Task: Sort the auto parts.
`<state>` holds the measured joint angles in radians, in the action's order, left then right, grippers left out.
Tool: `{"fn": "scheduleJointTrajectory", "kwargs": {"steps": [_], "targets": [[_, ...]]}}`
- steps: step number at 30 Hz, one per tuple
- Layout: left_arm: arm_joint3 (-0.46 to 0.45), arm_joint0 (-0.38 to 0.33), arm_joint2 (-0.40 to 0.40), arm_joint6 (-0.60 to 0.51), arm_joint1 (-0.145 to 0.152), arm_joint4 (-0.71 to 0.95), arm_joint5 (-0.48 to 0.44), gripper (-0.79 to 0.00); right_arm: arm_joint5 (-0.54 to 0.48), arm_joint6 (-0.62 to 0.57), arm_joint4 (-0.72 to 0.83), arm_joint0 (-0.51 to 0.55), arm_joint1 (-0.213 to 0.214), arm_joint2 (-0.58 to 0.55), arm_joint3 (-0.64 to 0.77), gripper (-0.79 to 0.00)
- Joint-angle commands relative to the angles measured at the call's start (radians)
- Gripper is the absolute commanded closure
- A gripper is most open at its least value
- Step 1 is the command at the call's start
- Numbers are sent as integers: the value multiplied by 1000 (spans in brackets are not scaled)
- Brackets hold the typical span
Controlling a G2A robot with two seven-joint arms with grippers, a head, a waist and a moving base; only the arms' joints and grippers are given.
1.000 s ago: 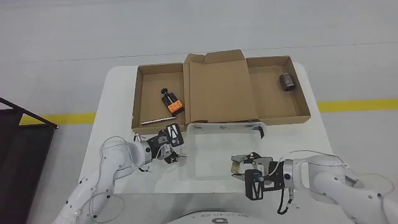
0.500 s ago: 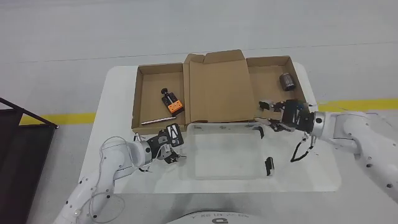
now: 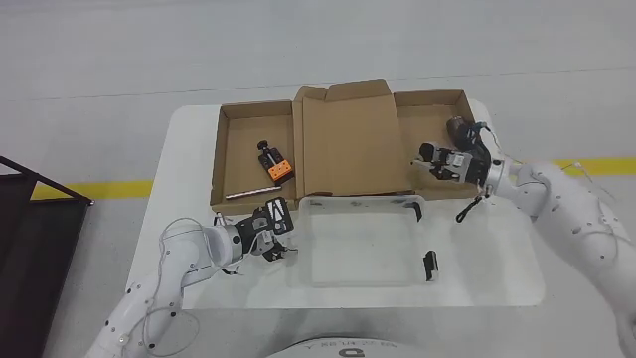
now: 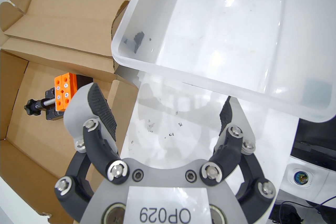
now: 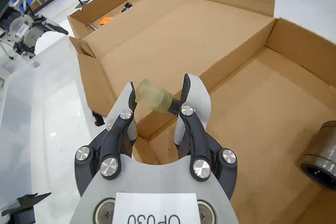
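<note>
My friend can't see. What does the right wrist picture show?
The right gripper holds a pale yellow part with a black end above the cardboard box. A metal cylinder lies in one compartment.

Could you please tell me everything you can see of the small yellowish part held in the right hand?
The yellowish part is a stubby cylinder of cloudy, translucent material, perhaps rubber or soft plastic, with a dark stem at one end. It lies crosswise between the fingertips of the right hand, which is shut on it: one pad on the pale end, the other at the stem. It touches nothing else, held above the cardboard box, near the compartment with the metal cylinder.
</note>
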<state>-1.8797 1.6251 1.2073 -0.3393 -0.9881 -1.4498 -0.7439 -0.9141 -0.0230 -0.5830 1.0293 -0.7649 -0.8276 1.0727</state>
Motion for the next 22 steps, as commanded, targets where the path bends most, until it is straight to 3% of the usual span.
{"fn": "scheduleJointTrajectory", "kwargs": {"steps": [1, 7, 9, 11, 13, 14, 15, 22], "targets": [[0, 0, 0, 0, 0, 0, 0, -785, -17, -10, 47, -33, -24, 29, -76, 0], [0, 0, 0, 0, 0, 0, 0, -785, -68, -11, 101, -105, -86, 83, -242, 0], [0, 0, 0, 0, 0, 0, 0, -785, -97, 3, 105, -118, -102, 91, -284, -74], [0, 0, 0, 0, 0, 0, 0, -785, -98, 17, 108, -123, -114, 96, -306, -200], [0, 0, 0, 0, 0, 0, 0, -785, -98, 28, 109, -127, -121, 97, -328, -391], [0, 0, 0, 0, 0, 0, 0, -785, -98, 39, 110, -128, -124, 95, -334, -677], [0, 0, 0, 0, 0, 0, 0, -785, -98, 49, 107, -127, -125, 94, -338, -785], [0, 0, 0, 0, 0, 0, 0, -785, -98, 152, 41, -103, -108, 56, -321, -785]]}}
